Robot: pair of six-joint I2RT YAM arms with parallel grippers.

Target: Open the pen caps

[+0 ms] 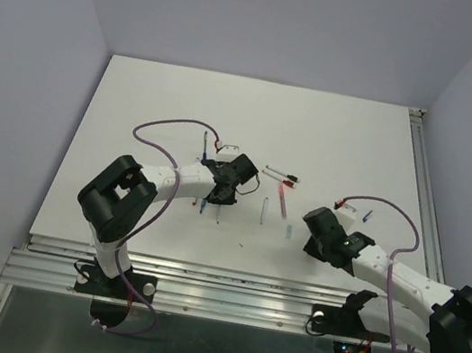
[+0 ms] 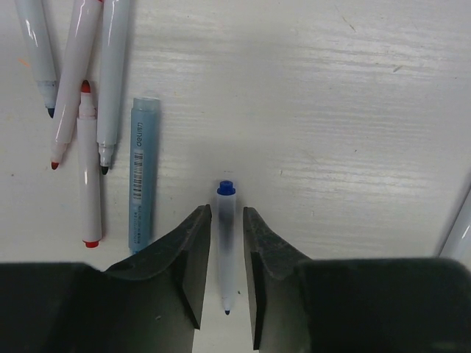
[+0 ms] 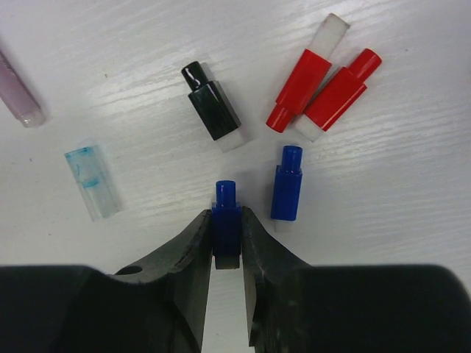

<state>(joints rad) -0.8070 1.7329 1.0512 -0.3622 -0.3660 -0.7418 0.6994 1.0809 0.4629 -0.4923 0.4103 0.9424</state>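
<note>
1. Right gripper (image 3: 227, 228): jaws pinch a small blue plastic cap (image 3: 226, 213) on the white table (image 3: 412, 191).
2. Beside it lie a second blue cap (image 3: 286, 184), a black cap (image 3: 212, 109) and two red caps (image 3: 303, 90) (image 3: 342, 92).
3. Left gripper (image 2: 227, 220): jaws slightly spread around a pale pen barrel (image 2: 227, 254).

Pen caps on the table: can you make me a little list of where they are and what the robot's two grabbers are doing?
Right gripper: pinching a blue cap
Loose caps nearby: second blue cap, two red caps, black cap, clear cap
Left gripper: jaws slightly open around a blue-ended pen
That pen: uncapped, lying on the table
Other pens: bunched to its left
</note>
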